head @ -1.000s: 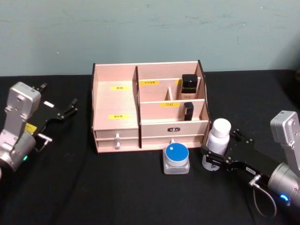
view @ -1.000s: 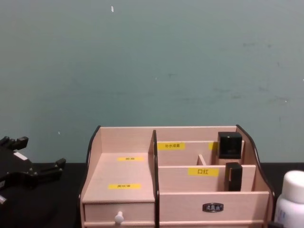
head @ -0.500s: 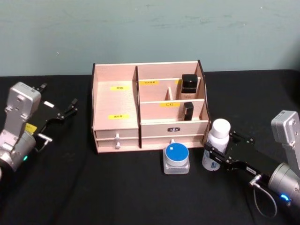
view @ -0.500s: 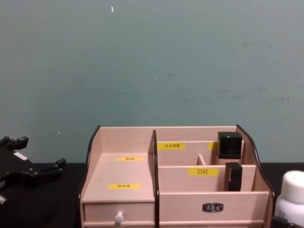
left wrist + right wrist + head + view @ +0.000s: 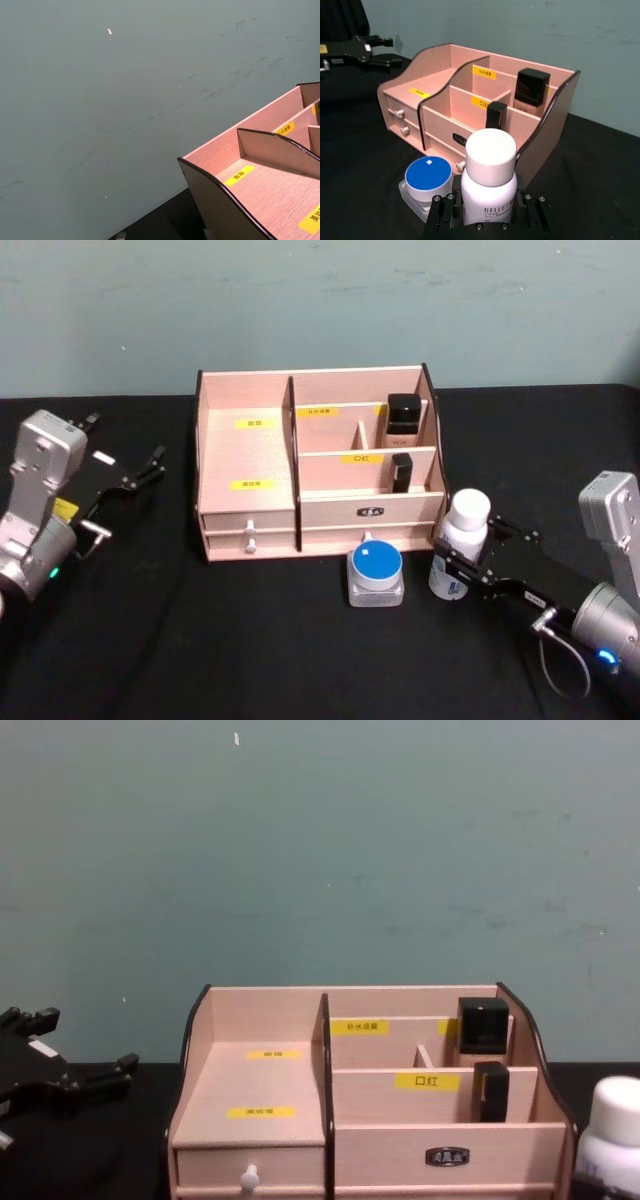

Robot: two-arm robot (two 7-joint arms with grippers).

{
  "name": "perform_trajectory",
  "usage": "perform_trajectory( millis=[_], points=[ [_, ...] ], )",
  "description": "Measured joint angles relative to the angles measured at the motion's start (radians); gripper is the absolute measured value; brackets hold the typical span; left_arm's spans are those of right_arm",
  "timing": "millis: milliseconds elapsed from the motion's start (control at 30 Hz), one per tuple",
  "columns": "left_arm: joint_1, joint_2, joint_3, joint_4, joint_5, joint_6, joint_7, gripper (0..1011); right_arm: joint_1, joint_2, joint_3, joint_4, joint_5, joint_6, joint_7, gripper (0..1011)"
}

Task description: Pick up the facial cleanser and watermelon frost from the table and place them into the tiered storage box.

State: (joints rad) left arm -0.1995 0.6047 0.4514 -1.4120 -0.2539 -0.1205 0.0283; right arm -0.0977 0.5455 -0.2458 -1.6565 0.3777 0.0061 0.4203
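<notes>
The facial cleanser (image 5: 458, 540), a white bottle with a white cap, stands upright on the black table just right of the tiered storage box (image 5: 245, 455). My right gripper (image 5: 468, 548) reaches in from the right and is shut on the bottle's lower body. In the right wrist view its pads press both sides of the bottle (image 5: 489, 190). The watermelon frost (image 5: 375, 575), a squat clear jar with a blue lid, sits in front of the box's right drawer, left of the bottle. My left gripper (image 5: 125, 448) is parked open at the far left.
Two black cosmetic items (image 5: 403, 412) (image 5: 401, 472) stand in the box's right rear compartments. Its wide left tiers (image 5: 250, 1080) hold nothing. Three white-knobbed drawers (image 5: 251, 535) face me. Black tabletop lies open in front and to the left.
My right gripper's fingers have closed in on the white bottle, which shifted slightly left. The left arm has stayed put.
</notes>
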Motion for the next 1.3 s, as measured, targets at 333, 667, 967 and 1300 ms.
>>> perform_trajectory(
  millis=[333, 667, 967, 1300],
  points=[
    [0.000, 0.000, 0.000, 0.000, 0.000, 0.000, 0.000, 1001, 0.031, 0.010, -0.004, -0.063, 0.009, 0.003, 0.025, 593],
    [0.000, 0.000, 0.000, 0.000, 0.000, 0.000, 0.000, 1001, 0.182, -0.036, -0.067, -0.061, 0.006, 0.032, 0.041, 593],
    [0.000, 0.000, 0.000, 0.000, 0.000, 0.000, 0.000, 1001, 0.347, -0.119, -0.140, 0.052, -0.014, 0.047, 0.039, 593],
    [0.000, 0.000, 0.000, 0.000, 0.000, 0.000, 0.000, 1001, 0.496, -0.212, -0.186, 0.232, -0.057, 0.036, 0.014, 593]
  ],
)
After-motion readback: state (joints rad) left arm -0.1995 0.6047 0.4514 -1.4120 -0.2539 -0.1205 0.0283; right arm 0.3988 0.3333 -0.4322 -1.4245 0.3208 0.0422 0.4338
